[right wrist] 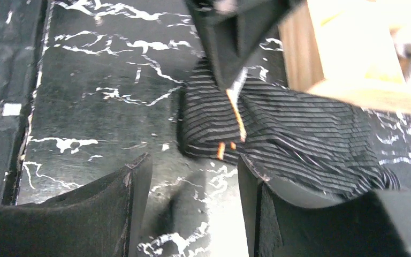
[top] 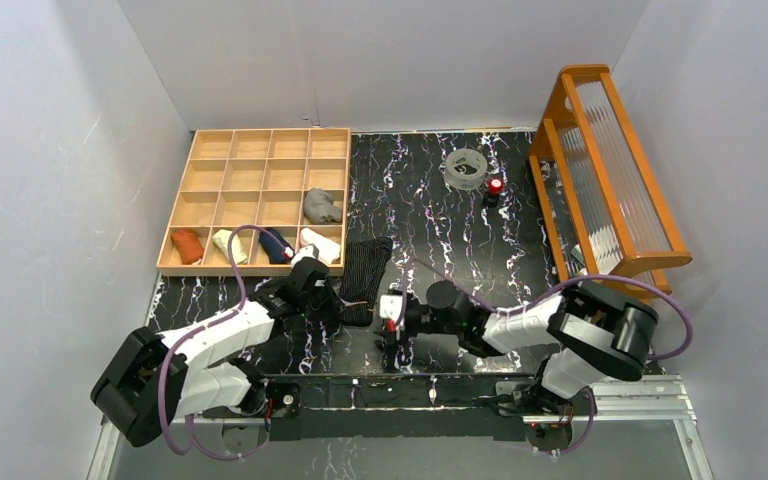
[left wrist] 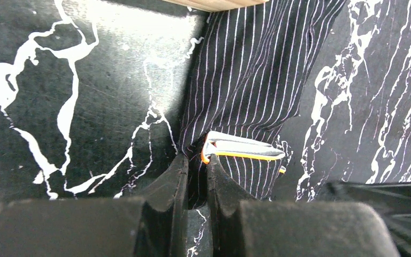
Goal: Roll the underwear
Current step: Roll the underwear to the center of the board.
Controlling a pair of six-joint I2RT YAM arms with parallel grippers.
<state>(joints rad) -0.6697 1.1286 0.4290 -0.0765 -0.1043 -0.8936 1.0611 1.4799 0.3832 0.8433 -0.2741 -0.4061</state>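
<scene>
Where the black marbled table meets the lower right corner of the wooden compartment tray, the black striped underwear lies flat as a long strip. In the top view it runs from twelve to six o'clock. The left gripper sits at the garment's seven o'clock corner. Its fingers are closed tight on a fold of the striped cloth, which shows in the narrow slit between them. Just beyond the fingertips, a white label with an orange edge lies on the fabric.

The right gripper is low over the table at about four o'clock of the garment's near end. Its fingers stand wide apart with only bare table between them, and the cloth lies just ahead of them.

In the tray's third row, the compartment at the three o'clock end holds what looks like a rolled grey-beige garment, though it is too small to be sure. A clear tape ring and a small red-topped object stand near each other toward the table's one o'clock end, beside an orange wooden rack.
</scene>
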